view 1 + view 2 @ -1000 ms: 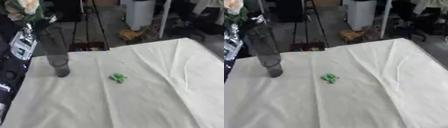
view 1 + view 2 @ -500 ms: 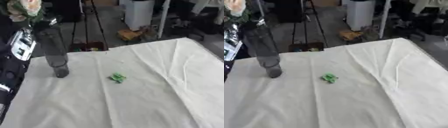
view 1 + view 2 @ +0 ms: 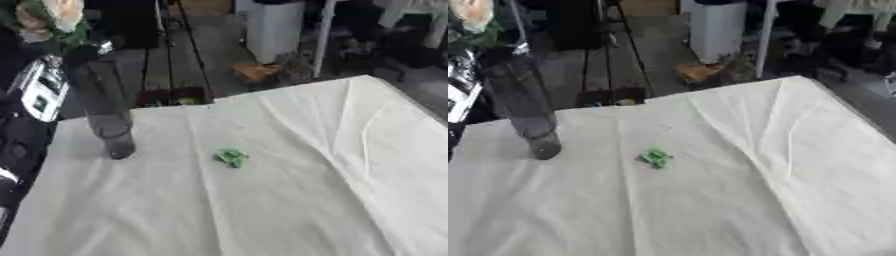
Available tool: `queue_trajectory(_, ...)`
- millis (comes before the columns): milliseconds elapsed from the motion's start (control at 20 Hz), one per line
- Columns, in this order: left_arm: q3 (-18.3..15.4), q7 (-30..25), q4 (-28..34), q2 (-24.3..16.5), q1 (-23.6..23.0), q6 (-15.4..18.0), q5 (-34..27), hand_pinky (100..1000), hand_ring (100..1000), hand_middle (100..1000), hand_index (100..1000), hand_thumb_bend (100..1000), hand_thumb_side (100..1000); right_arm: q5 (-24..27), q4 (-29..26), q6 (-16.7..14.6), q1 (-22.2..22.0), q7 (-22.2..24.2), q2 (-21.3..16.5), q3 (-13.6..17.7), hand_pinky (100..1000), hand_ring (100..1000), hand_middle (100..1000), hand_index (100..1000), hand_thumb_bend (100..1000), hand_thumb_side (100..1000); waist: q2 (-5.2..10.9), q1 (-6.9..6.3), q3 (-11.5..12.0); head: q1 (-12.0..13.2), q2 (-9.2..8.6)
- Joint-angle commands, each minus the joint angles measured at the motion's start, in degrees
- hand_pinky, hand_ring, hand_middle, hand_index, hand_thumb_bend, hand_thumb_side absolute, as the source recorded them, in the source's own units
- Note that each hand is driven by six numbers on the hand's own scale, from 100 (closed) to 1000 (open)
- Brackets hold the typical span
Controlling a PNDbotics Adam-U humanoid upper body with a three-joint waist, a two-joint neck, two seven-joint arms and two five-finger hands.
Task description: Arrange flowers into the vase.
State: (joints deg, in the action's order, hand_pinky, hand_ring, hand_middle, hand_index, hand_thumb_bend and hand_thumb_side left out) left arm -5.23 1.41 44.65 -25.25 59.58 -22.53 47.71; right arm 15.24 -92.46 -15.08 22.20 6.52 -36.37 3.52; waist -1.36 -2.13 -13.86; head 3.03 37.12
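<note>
Behind the worktop (image 3: 289, 200), which is draped in a creased white cloth, lies a cluttered workshop floor with a white cylindrical bin (image 3: 274, 27), dark tripod legs (image 3: 166, 45) and a brown object (image 3: 255, 71) on the ground. At the far left of the cloth stands a tall, dark, translucent cylindrical vase (image 3: 103, 112), upright, its base on the cloth near the left edge. Above its mouth, in the upper left corner, a pale cream flower with green leaves (image 3: 61, 12) shows; its stem is too blurred to follow, so it cannot be told whether it reaches into the vase. Dark shapes around the bloom may belong to the left robot hand, but nothing there can be made out as fingers, so whether that robot hand is spread or closed on the flower cannot be told. A black and silver arm section (image 3: 35, 92) runs down the left border just beside the vase. Well apart from that corner, toward the middle of the cloth and to the right of the vase, lies a small crumpled green scrap (image 3: 232, 157), touching nothing else. No right robot hand appears in either view.
</note>
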Motion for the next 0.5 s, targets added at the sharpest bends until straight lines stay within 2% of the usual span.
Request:
queue_trajectory(50,-0.62,-1.03,0.58,-1.92,1.76,-0.25,1.95,854,819,793,837,1000,806,0.37,-0.3,-0.05,0.7,0.2,-1.26,0.47,801,837,872,950,166,500,0.68,0.09,-0.08,-0.09,-0.23)
queue_trajectory(500,-0.68,-3.91,0.87,-1.66,1.52,-0.61,6.16,855,820,792,837,1000,812,0.41,-0.21,-0.09,0.63,0.24,-1.2,0.58,802,836,871,949,163,501,0.42,0.02,0.09,-0.22,0.03)
